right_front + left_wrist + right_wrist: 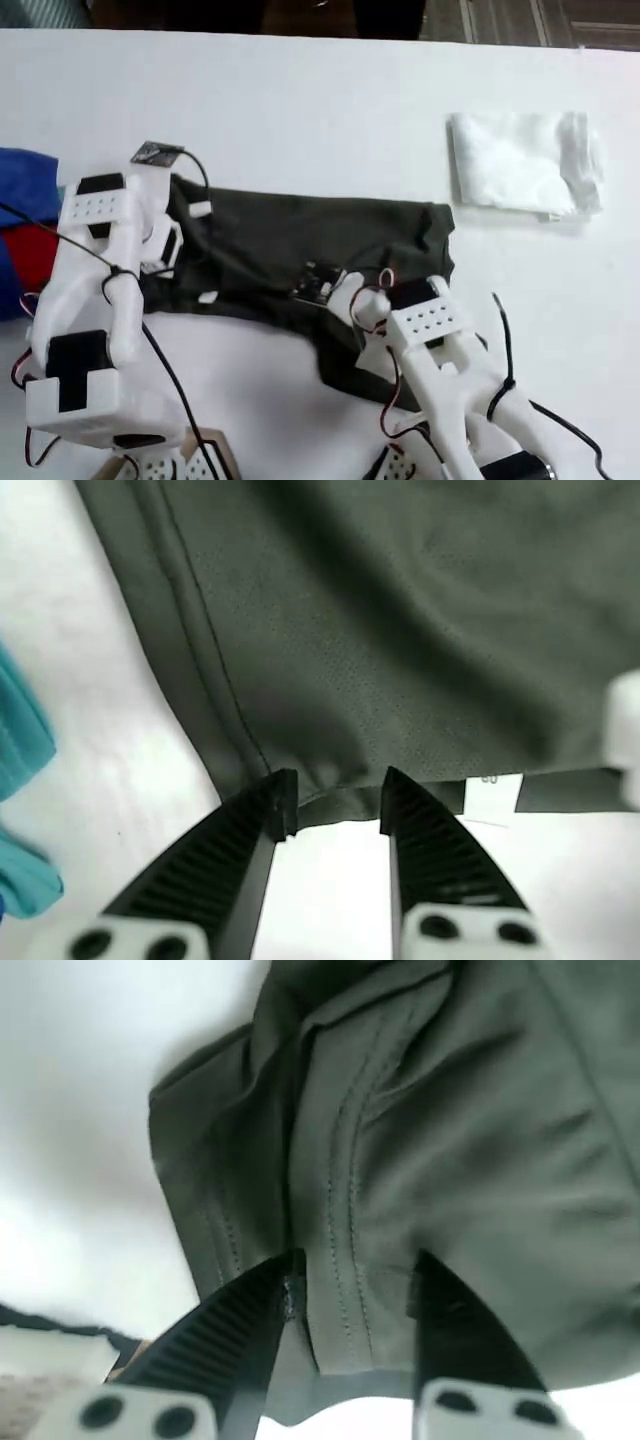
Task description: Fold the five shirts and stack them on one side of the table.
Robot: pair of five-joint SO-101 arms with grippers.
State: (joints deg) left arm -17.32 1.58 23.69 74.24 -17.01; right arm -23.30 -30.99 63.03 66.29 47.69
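progress looks early, by my reckoning. one white shirt (520, 160) lies folded flat on the table (300, 80), well apart from both my jaws, out beyond my right gripper (355, 1285); i take it as the start of the stack. the dark shirt (300, 240) is the one in hand: it lies spread between my two grippers, part folded as i judge it. my left gripper (335, 800) has its jaws apart, tips right at the shirt's hem, the cloth edge lying across the gap between them. my right jaws are apart too, straddling a doubled, stitched fold of the same shirt without closing on it. a blue shirt (25, 185) and a red shirt (25, 255) lie bunched out past my left gripper, not yet folded. so one is done, one is under way, and the heap waits; whether it holds more than those two i cannot tell.
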